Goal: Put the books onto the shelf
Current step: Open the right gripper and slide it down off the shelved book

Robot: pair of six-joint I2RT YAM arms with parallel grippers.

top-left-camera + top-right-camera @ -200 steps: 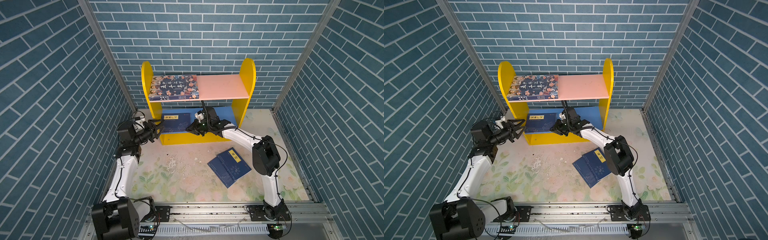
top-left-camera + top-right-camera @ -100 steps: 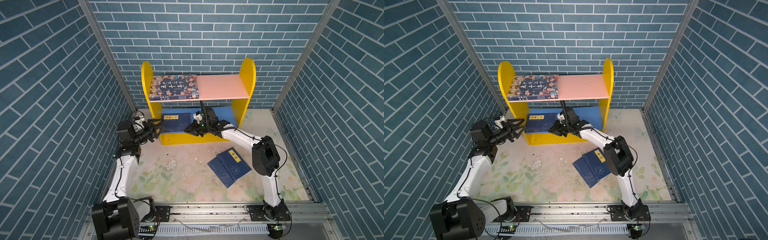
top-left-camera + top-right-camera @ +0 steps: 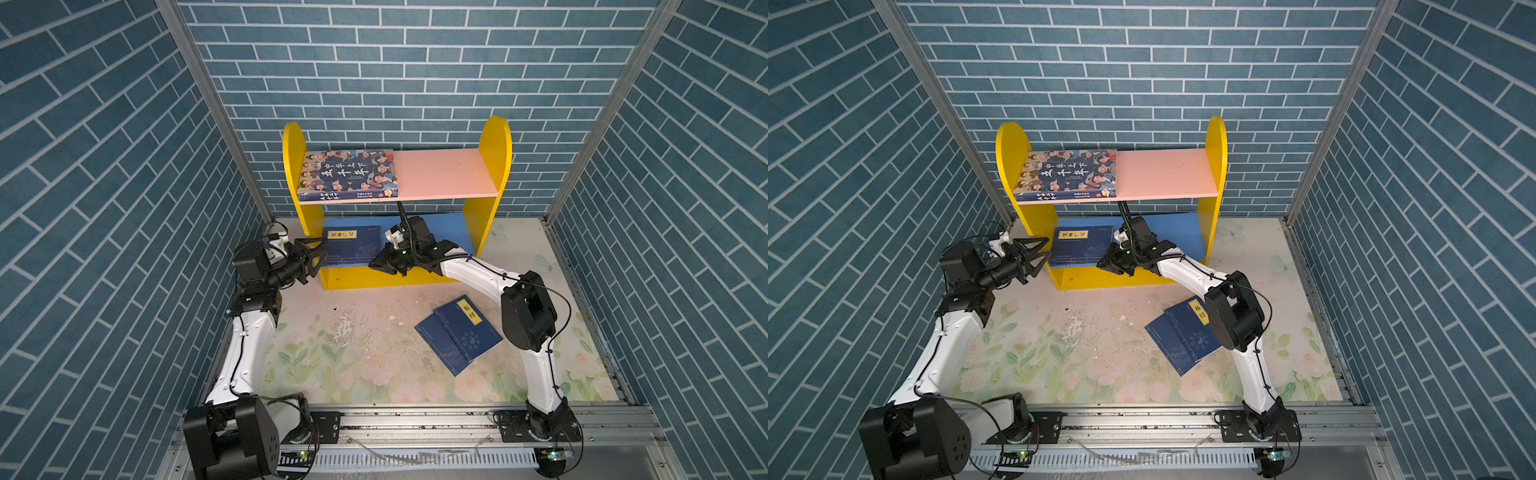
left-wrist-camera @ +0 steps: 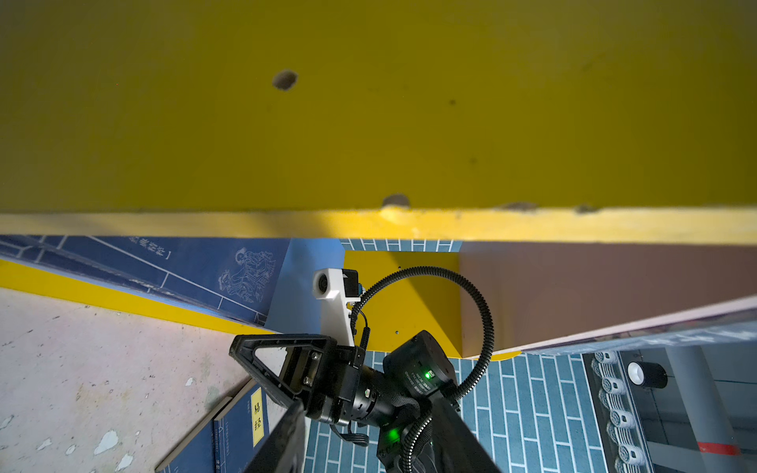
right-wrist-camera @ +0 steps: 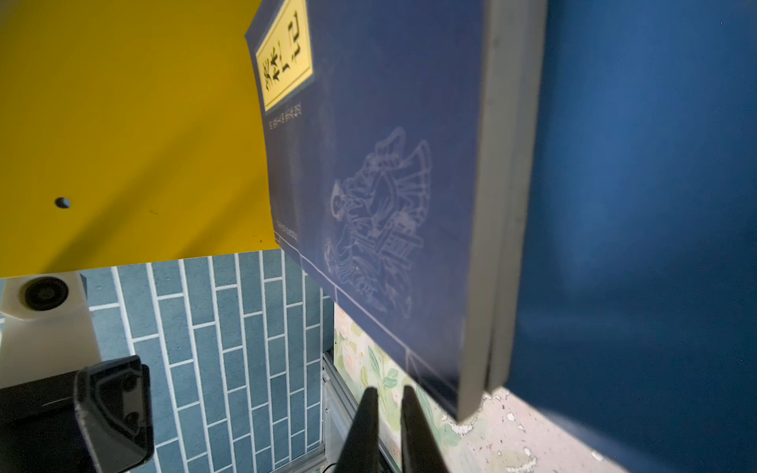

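The shelf (image 3: 494, 166) stands against the back wall. On its pink upper board lies the thick cartoon-face book (image 3: 349, 174), at the left. Thin navy books (image 3: 353, 245) are stacked on the blue lower board, seen close in the right wrist view (image 5: 368, 184). My right gripper (image 3: 380, 266) (image 5: 387, 393) is shut and holds nothing, just off the stack's front right corner. Beside the shelf's left panel, my left gripper (image 3: 1034, 253) is open and holds nothing. Two more navy books (image 3: 457, 332) lie overlapped on the floor.
The right arm's elbow (image 3: 528, 316) hangs over the floor books' right edge. Brick-patterned walls (image 3: 124, 208) close in on three sides. The flowered floor mat (image 3: 353, 353) is worn at its middle. A metal rail (image 3: 415, 424) runs along the front.
My right gripper has edged slightly left along the shelf's front toward the stacked navy books. The left arm has not moved.
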